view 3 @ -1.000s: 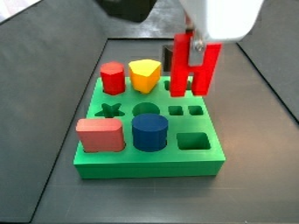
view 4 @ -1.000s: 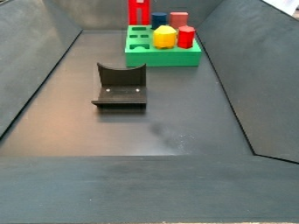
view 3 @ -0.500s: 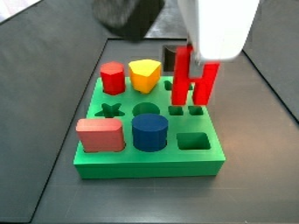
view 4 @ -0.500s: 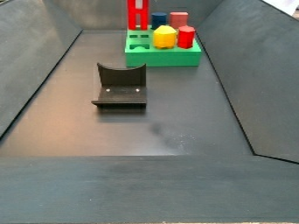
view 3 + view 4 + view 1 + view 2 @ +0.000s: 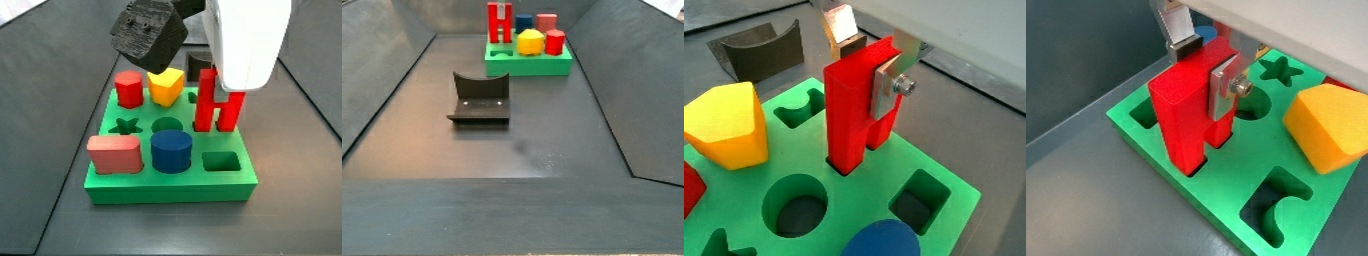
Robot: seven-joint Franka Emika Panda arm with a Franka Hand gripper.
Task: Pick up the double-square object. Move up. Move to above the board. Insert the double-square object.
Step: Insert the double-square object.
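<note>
The double-square object [image 5: 855, 115] is a tall red block standing upright, its two legs lowered into the small square holes of the green board [image 5: 967, 196]. My gripper [image 5: 867, 60] is shut on its upper part, one silver finger on each broad face. Both wrist views show this grip: gripper [image 5: 1204, 62], double-square object [image 5: 1184, 115], board [image 5: 1227, 192]. In a side view the white gripper body [image 5: 247, 40] hides the top of the red double-square object [image 5: 221, 110] at the board's [image 5: 160, 188] back right. In the far side view the double-square object [image 5: 501, 22] stands on the board [image 5: 529, 68].
On the board sit a yellow piece [image 5: 166, 85], a short red peg [image 5: 128, 88], a salmon block [image 5: 115, 153] and a blue cylinder [image 5: 171, 150]. Star [image 5: 126, 126], round [image 5: 167, 124] and square [image 5: 222, 160] holes stand open. The fixture [image 5: 480, 98] stands mid-floor. Sloped dark walls enclose the floor.
The gripper has come down with the double-square object: its legs hung above the board a second ago and now reach into the small square holes.
</note>
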